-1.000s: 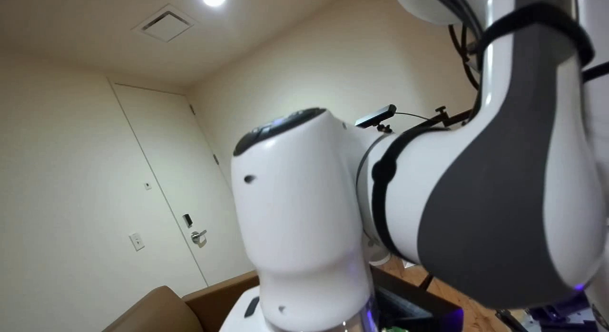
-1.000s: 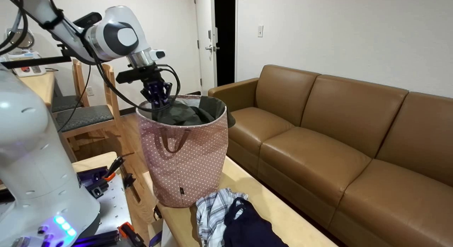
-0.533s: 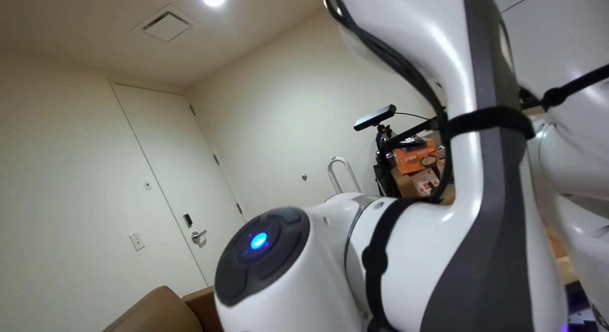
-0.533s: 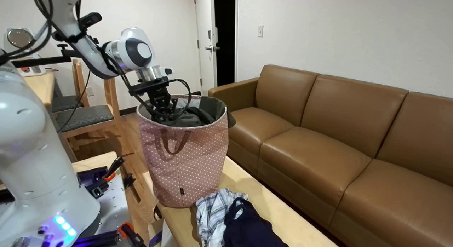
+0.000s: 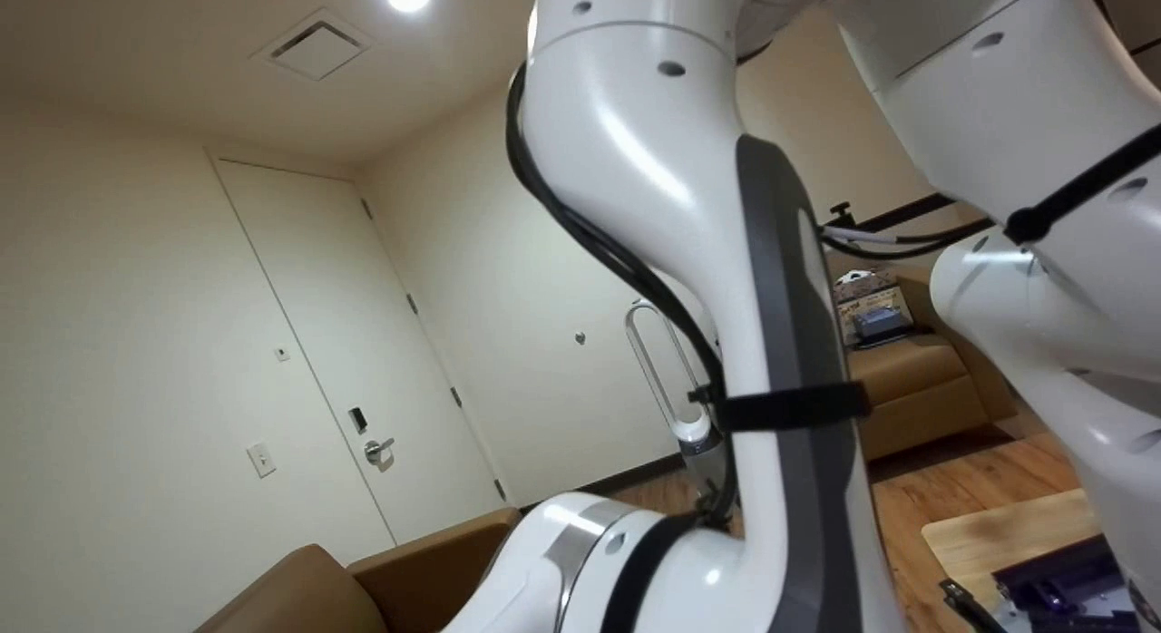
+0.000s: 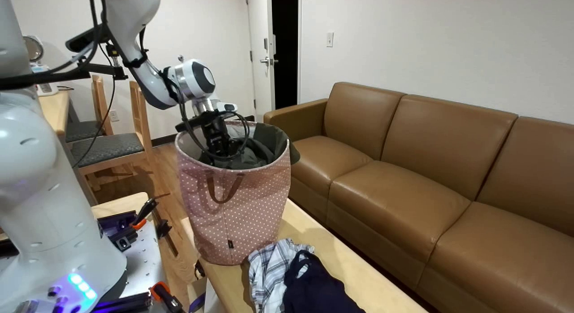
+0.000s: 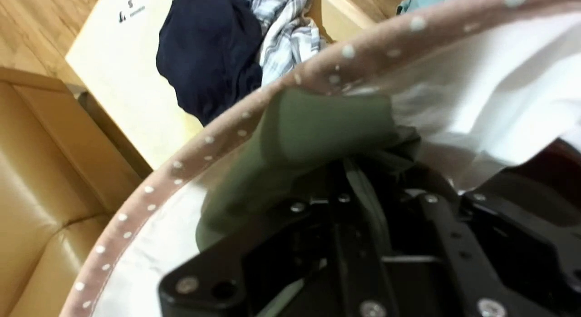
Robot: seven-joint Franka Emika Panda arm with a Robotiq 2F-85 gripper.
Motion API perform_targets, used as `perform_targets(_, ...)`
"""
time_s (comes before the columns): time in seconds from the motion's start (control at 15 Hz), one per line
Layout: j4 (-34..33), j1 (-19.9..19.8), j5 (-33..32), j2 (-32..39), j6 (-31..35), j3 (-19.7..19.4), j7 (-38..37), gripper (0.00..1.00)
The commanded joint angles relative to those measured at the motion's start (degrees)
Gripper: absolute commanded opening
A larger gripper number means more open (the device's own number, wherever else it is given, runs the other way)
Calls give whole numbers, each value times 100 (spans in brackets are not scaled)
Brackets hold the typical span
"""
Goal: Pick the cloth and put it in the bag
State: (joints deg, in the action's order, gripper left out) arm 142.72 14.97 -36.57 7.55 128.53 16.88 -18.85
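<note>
Inside the mouth of the pink dotted bag (image 6: 237,214) lies the dark olive cloth (image 6: 255,154), with one part draped over the rim on the sofa side. My gripper (image 6: 224,152) reaches down into the bag, and its tips sink into the folds. In the wrist view the olive cloth (image 7: 327,126) wraps in front of the gripper (image 7: 386,185), and a strip of it runs between the dark fingers. The jaws are slightly open in the cloth; their very tips are hidden in it. The bag's rim (image 7: 136,212) curves around both.
On the wooden table (image 6: 358,277) beside the bag lie a plaid garment (image 6: 269,272) and a navy garment (image 6: 314,286). A brown sofa (image 6: 390,192) runs along the table. A chair (image 6: 112,145) stands behind the arm.
The arm has moved forward and down, taking the gripper deeper into the bag and towards its middle. The bag's front rim and handle have dipped slightly. The garments on the table have not moved.
</note>
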Motion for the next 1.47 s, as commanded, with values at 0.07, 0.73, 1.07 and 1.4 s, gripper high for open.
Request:
perform_targets(0.07, -549, 212, 940, 351, -511, -68, -226, 46)
perform_targets(0.73, -478, -274, 4380, -1631, -557, -518, 323, 100)
perform_targets(1.07, -139, -897, 3628, -2370, -445, -926, -79, 100)
perform_targets(1.4, 244, -1275, 2461, -2563, -306, -947, 217, 100)
